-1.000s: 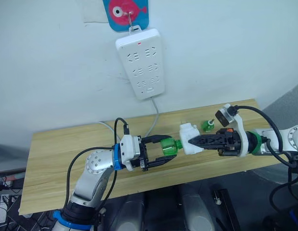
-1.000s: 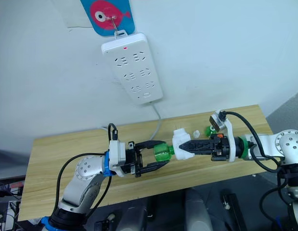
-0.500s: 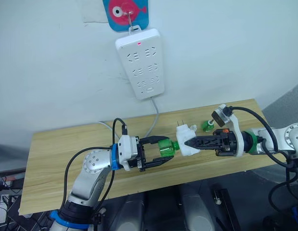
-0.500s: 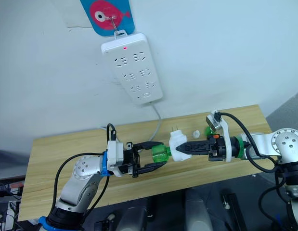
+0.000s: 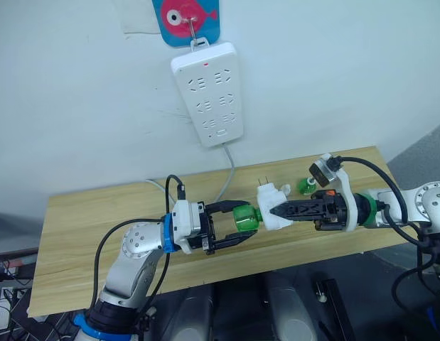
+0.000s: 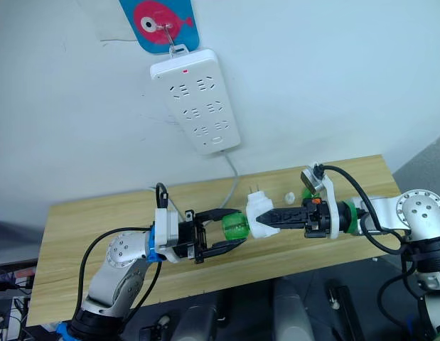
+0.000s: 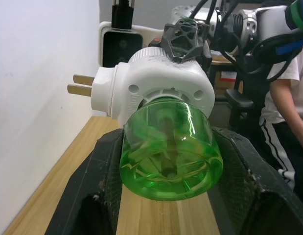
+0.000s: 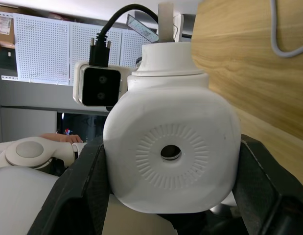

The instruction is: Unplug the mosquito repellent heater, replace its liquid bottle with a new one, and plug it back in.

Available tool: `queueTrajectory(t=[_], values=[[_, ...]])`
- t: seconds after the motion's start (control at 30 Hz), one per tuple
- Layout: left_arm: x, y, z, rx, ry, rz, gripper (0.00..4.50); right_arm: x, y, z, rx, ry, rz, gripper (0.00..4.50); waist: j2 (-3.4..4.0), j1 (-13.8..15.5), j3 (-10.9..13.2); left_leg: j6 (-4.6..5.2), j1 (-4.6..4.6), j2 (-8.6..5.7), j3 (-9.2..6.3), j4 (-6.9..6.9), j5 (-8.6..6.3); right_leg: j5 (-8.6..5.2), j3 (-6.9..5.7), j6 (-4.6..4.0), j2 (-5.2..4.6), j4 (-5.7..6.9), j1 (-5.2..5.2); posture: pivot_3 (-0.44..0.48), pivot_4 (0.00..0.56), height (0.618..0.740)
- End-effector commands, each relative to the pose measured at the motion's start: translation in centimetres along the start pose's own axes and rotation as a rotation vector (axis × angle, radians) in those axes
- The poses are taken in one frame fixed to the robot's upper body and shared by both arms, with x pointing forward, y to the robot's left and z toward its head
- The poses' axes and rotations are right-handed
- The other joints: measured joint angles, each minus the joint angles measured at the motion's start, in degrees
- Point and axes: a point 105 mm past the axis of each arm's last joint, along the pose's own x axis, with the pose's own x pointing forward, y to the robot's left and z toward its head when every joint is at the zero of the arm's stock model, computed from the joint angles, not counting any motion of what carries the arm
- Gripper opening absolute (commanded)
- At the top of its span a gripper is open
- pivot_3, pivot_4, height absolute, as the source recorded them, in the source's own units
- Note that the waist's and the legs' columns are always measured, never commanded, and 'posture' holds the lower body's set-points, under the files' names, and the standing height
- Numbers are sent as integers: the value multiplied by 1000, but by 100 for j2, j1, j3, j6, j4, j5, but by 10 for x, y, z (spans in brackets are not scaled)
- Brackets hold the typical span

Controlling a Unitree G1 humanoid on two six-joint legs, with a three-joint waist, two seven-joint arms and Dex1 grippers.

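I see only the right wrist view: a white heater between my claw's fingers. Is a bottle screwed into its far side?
Observer: Yes. A green bottle sits in the heater, and the left claw is shut on it.
Operator: Where is the other bottle?
Observer: A small green bottle stands on the wooden table, beside the right claw.
Operator: And the power strip?
Observer: The power strip hangs on the wall above the table.
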Motion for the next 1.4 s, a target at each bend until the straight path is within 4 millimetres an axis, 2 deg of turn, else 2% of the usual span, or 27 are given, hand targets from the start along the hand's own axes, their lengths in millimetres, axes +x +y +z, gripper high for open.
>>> queueTrajectory(t=[0.03, 0.2, 0.33, 0.37, 0.87, 1.03, 1.4], values=[[16, -14, 4, 13, -30, -86, 2259, 20, 22, -11, -35, 76, 141, 2955, 0, -1, 0, 0, 0, 0, 0, 0, 0, 0, 1, 0, 0, 1, 0, -76, 332, 740], [15, -12, 3, 13, -25, -77, 2259, 21, 25, -11, -44, 84, 157, 2955, 0, 0, 0, 0, 0, 0, 0, 0, 0, 0, 0, 0, 0, 0, 0, -76, 338, 740], [14, -9, 1, 10, -18, -61, 2259, 18, 26, -13, -40, 90, 164, 4288, 0, 1, 0, 0, 0, 0, -1, 0, 0, 0, -1, 0, 1, 1, 0, -77, 338, 740], [13, -9, 1, 10, -16, -58, 2259, 18, 26, -13, -39, 91, 165, 4474, 0, 0, 0, 0, 0, 0, -1, 0, 0, 0, 0, 0, 0, 2, -1, -77, 338, 740], [13, -1, 0, 10, -13, -38, 2259, 20, 23, -16, -20, 85, 171, 4474, 0, -1, 0, 0, 0, 0, -1, 2, 0, 1, -1, -1, 0, 3, -1, -79, 346, 740], [10, -5, -2, 4, 3, -58, 2259, 13, 24, -18, 3, 136, 166, 4474, 0, -2, 0, 0, 0, 0, 0, 2, 0, 1, 0, -1, 0, 4, -1, -75, 346, 740], [10, 4, 0, -1, -6, 0, 2259, 12, 26, -18, 5, 166, 159, 4474, 0, 2, 0, 0, 0, 0, 0, 2, 0, 1, 0, -1, 0, 2, -1, -69, 348, 740]])
